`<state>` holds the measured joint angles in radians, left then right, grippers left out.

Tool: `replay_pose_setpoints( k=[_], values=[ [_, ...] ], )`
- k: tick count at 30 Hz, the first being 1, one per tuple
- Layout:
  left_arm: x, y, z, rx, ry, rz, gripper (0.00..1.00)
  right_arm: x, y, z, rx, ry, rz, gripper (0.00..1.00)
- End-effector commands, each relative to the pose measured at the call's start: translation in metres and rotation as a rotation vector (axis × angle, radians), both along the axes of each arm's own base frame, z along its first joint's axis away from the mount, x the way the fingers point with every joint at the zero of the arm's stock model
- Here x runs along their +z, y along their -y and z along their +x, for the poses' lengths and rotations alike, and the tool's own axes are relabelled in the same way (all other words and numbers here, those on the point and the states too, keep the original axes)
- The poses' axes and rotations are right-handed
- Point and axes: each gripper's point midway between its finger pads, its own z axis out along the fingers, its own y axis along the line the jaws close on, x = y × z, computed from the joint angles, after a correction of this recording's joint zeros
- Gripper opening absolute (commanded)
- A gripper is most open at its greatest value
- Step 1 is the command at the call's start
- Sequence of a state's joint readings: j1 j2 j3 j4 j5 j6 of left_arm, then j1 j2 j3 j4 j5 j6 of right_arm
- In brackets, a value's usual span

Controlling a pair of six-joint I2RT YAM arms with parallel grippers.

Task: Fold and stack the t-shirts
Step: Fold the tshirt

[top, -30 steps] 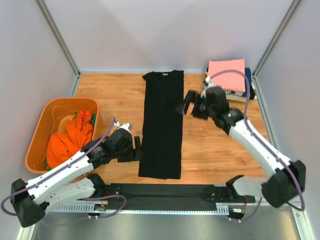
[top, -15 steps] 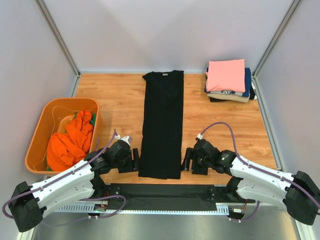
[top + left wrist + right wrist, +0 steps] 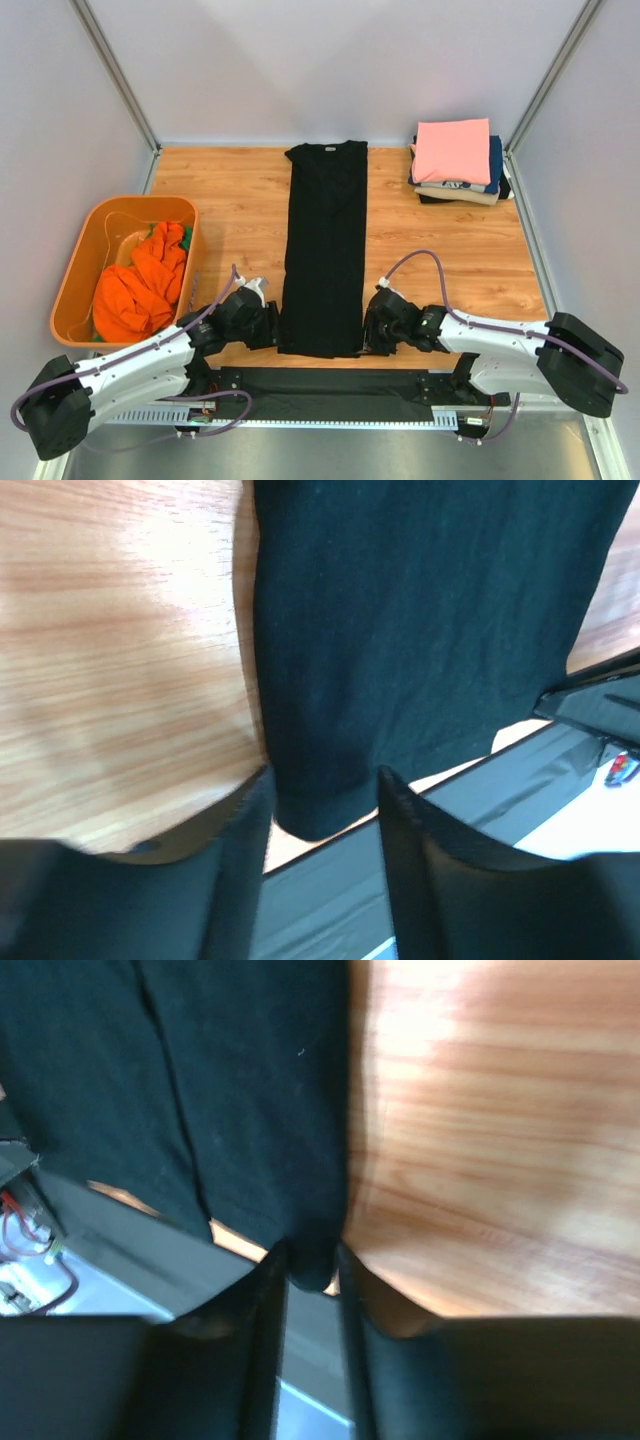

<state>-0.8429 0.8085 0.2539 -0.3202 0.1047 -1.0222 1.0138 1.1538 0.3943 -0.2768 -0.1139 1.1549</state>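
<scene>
1. On the table (image 3: 230, 190), the black t-shirt (image 3: 323, 250) lies flat, 1 long narrow strip.
2. My left gripper (image 3: 322, 780) straddles its near hem corner, fingers apart.
3. My right gripper (image 3: 312, 1252) pinches the other corner.

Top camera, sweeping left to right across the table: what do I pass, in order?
orange tub holding orange shirts → left gripper → black t-shirt → right gripper → folded stack, pink shirt on top
</scene>
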Motion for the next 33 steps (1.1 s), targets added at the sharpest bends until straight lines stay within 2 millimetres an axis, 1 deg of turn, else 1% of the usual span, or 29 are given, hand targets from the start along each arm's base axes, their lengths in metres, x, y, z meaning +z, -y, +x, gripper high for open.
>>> replay_pose_setpoints(
  k=[1, 2, 3, 5, 6, 7, 8, 9, 11, 12, 13, 14, 15, 16, 17, 18, 20, 21, 22, 23, 24, 25, 26, 27, 29, 30, 31, 32, 33],
  values=[
    [-0.021, -0.01, -0.007, 0.001, -0.04, 0.064, 0.5, -0.008, 0.004, 0.004, -0.015, 0.018, -0.043, 0.21],
    [-0.023, -0.011, -0.008, -0.004, -0.043, 0.069, 0.44, -0.007, 0.003, 0.005, -0.013, 0.021, -0.04, 0.18],
    [-0.024, -0.011, -0.008, -0.007, -0.05, 0.075, 0.33, -0.007, 0.003, 0.005, -0.014, 0.023, -0.038, 0.1],
    [-0.023, -0.008, -0.007, -0.019, -0.045, 0.073, 0.22, -0.006, 0.005, 0.005, -0.016, 0.026, -0.04, 0.03],
    [-0.023, -0.008, -0.007, -0.021, -0.046, 0.076, 0.05, -0.006, 0.005, 0.005, -0.015, 0.027, -0.039, 0.0],
    [-0.02, -0.006, -0.008, -0.03, -0.047, 0.069, 0.0, -0.004, 0.008, 0.004, -0.017, 0.027, -0.042, 0.0],
    [-0.018, -0.004, -0.008, -0.033, -0.049, 0.065, 0.0, -0.004, 0.009, 0.002, -0.011, 0.026, -0.045, 0.0],
    [-0.018, -0.006, -0.013, -0.038, -0.067, 0.075, 0.0, -0.003, 0.011, 0.001, -0.009, 0.026, -0.046, 0.0],
    [-0.009, -0.002, -0.015, -0.024, -0.083, 0.075, 0.0, 0.002, 0.018, -0.004, -0.012, 0.016, -0.063, 0.0],
    [-0.009, -0.006, -0.026, -0.043, -0.104, 0.104, 0.0, 0.004, 0.019, -0.01, 0.002, 0.018, -0.071, 0.0],
    [0.001, -0.003, -0.023, -0.034, -0.084, 0.107, 0.0, 0.007, 0.028, -0.013, -0.004, 0.025, -0.108, 0.0],
    [0.006, -0.003, -0.025, -0.025, -0.087, 0.11, 0.0, 0.016, 0.027, -0.012, -0.004, 0.039, -0.107, 0.0],
    [0.01, -0.007, -0.031, -0.038, -0.091, 0.134, 0.0, 0.022, 0.028, -0.012, -0.009, 0.061, -0.119, 0.0],
    [0.025, -0.004, -0.024, -0.03, -0.058, 0.123, 0.0, 0.029, 0.035, -0.01, -0.021, 0.083, -0.137, 0.0],
    [0.032, -0.005, -0.023, -0.042, -0.038, 0.13, 0.0, 0.043, 0.031, -0.005, -0.028, 0.111, -0.115, 0.0],
    [0.049, -0.006, -0.016, -0.033, -0.004, 0.14, 0.0, 0.049, 0.035, -0.002, -0.025, 0.134, -0.13, 0.0],
    [0.067, -0.013, -0.001, -0.021, 0.082, 0.193, 0.0, 0.07, 0.036, 0.016, -0.056, 0.228, -0.138, 0.0],
    [0.07, -0.019, 0.002, -0.022, 0.091, 0.244, 0.0, 0.09, 0.031, 0.028, -0.075, 0.273, -0.121, 0.0],
    [0.095, -0.017, 0.018, 0.009, 0.156, 0.25, 0.0, 0.095, 0.036, 0.037, -0.064, 0.308, -0.17, 0.0],
    [0.103, -0.02, 0.025, 0.002, 0.185, 0.283, 0.0, 0.102, 0.038, 0.046, -0.068, 0.324, -0.187, 0.0],
    [0.104, -0.026, 0.034, 0.019, 0.174, 0.336, 0.0, 0.123, 0.036, 0.065, -0.108, 0.355, -0.169, 0.0],
    [0.121, -0.021, 0.047, 0.031, 0.201, 0.323, 0.0, 0.123, 0.037, 0.074, -0.077, 0.371, -0.206, 0.0],
    [0.125, -0.022, 0.054, 0.02, 0.211, 0.341, 0.0, 0.128, 0.037, 0.084, -0.082, 0.379, -0.213, 0.0],
    [0.133, -0.019, 0.073, 0.052, 0.215, 0.338, 0.0, 0.142, 0.036, 0.106, -0.117, 0.397, -0.216, 0.0],
    [0.138, -0.012, 0.091, 0.028, 0.228, 0.338, 0.0, 0.151, 0.039, 0.129, -0.102, 0.427, -0.247, 0.0],
    [0.133, -0.014, 0.109, 0.056, 0.207, 0.358, 0.0, 0.155, 0.047, 0.146, -0.138, 0.429, -0.261, 0.0],
    [0.144, -0.007, 0.122, 0.038, 0.225, 0.339, 0.0, 0.163, 0.04, 0.163, -0.139, 0.436, -0.258, 0.0],
    [0.146, -0.005, 0.133, 0.042, 0.226, 0.342, 0.0, 0.165, 0.042, 0.173, -0.122, 0.449, -0.275, 0.0],
    [0.135, -0.007, 0.15, 0.054, 0.194, 0.376, 0.0, 0.165, 0.047, 0.187, -0.142, 0.446, -0.285, 0.0]
  ],
)
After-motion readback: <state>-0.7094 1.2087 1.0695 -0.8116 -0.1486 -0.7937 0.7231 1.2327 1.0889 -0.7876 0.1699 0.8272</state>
